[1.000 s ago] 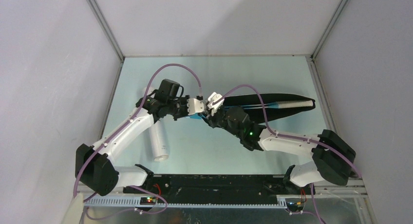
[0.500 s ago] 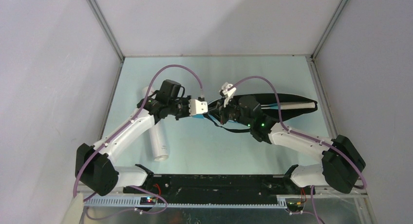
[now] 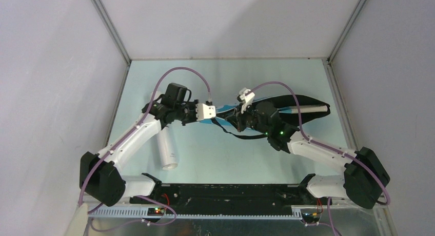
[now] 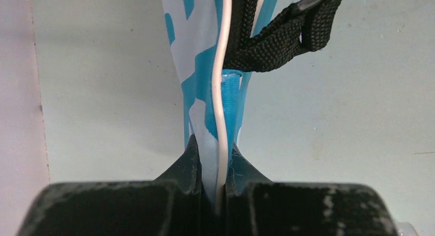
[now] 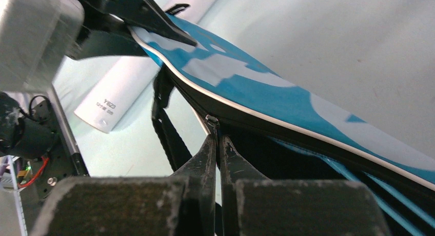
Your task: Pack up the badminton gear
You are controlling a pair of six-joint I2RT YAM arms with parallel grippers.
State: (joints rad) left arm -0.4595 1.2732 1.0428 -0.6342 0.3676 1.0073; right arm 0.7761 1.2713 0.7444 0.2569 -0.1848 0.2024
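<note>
The blue and white racket bag lies across the middle of the table, its black inside open to the right. A white racket handle lies inside its right end. My left gripper is shut on the bag's left tip, pinching fabric and white piping between the fingers. My right gripper is shut on the zipper pull at the bag's edge. A light-blue racket frame shows inside. The black strap hangs below. No shuttlecocks are in view.
The long white tube lies on the table under my left forearm, and it also shows in the right wrist view. The strap loops toward the near side. Grey walls close in the table on three sides.
My right gripper has moved to the right along the bag's edge with the zipper pull. More blue cover shows at the bag's left end. My left gripper has drawn slightly left.
</note>
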